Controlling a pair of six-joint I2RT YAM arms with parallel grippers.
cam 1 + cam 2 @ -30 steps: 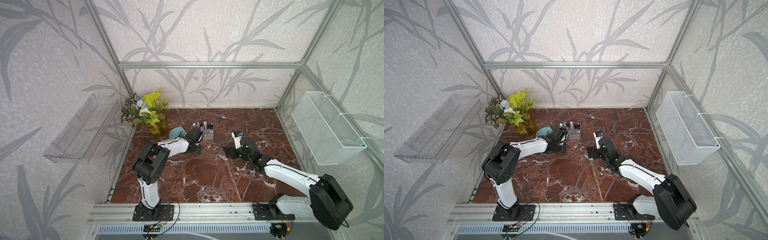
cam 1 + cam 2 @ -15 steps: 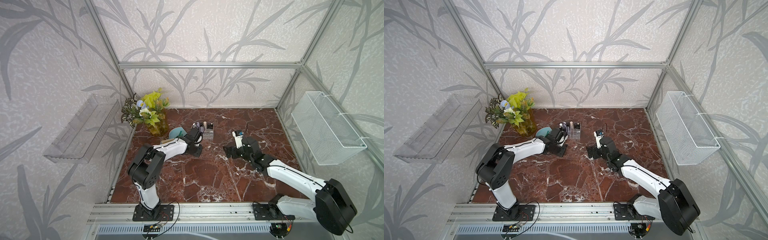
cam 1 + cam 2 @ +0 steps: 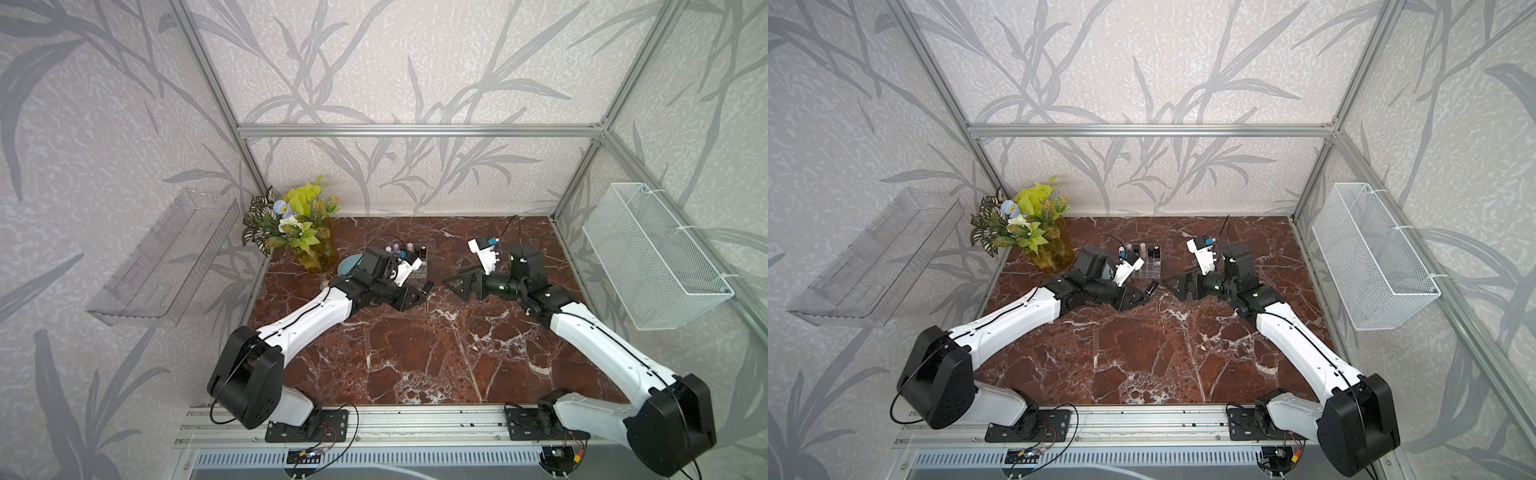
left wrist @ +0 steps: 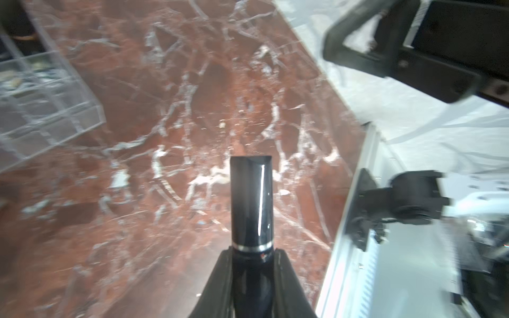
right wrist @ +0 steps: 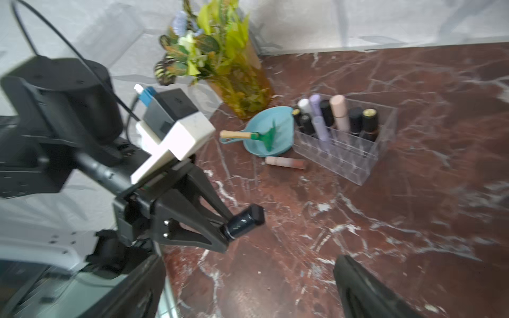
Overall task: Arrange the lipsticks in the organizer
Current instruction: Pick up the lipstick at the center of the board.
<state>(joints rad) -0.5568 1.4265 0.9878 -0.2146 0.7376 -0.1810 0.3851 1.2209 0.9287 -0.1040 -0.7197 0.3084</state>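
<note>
Black lipstick (image 4: pixel 251 203) in left claw (image 4: pixel 252 251); organizer (image 4: pixel 55 104) edge nearby

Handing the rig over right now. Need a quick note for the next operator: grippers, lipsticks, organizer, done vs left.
Left gripper: shut on a black lipstick, held above the table, short of the organizer.
Right gripper: open, empty, facing the left one.
Done: about nine lipsticks stand in the organizer's far rows; the near rows look empty.
Left: slot the held black one, then the pink lipstick lying on the table beside the teal dish, which holds a green rake.
</note>
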